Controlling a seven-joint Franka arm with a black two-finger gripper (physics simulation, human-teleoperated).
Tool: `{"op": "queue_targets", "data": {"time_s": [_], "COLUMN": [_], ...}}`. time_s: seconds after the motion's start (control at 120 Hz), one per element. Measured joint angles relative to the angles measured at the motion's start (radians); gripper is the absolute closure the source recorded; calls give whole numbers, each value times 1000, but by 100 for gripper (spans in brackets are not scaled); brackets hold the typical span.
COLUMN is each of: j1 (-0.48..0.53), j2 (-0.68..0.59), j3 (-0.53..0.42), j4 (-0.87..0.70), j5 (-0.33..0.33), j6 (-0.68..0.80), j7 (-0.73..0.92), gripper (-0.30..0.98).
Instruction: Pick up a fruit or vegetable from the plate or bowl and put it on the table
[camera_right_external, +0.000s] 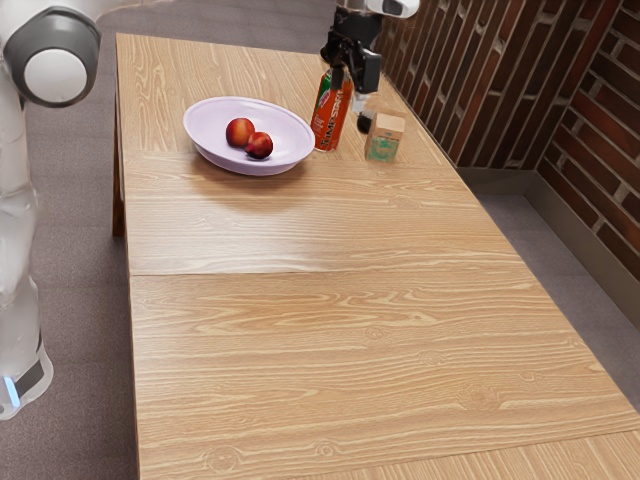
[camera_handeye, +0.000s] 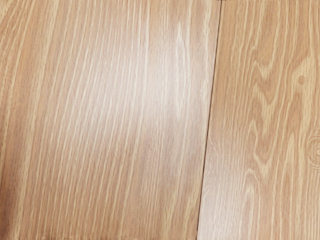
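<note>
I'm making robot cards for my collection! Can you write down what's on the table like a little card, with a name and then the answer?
Table: light wood
Bowl: pale purple, wide
Fruit: two, reddish, side by side in the bowl
Can: orange, upright, near the bowl
Box: small, light brown with green
Dark round thing: between can and box; can't tell what
Gripper: seen at the can's top
Job: not done yet
</note>
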Motion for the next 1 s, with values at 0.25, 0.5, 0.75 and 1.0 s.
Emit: {"op": "queue_targets", "data": {"time_s": [0.25,0.5,0.75,1.0], "j1": [237,490,8,193], "j2": [-17,30,-150,-113], "j3": [-13,26,76,183], "j4": [158,231,-334,-529], "j5": [16,61,52,53], "j6": [-39,-119,23,262], "j7": [16,57,84,114], "gripper": [2,2,2,2]}}
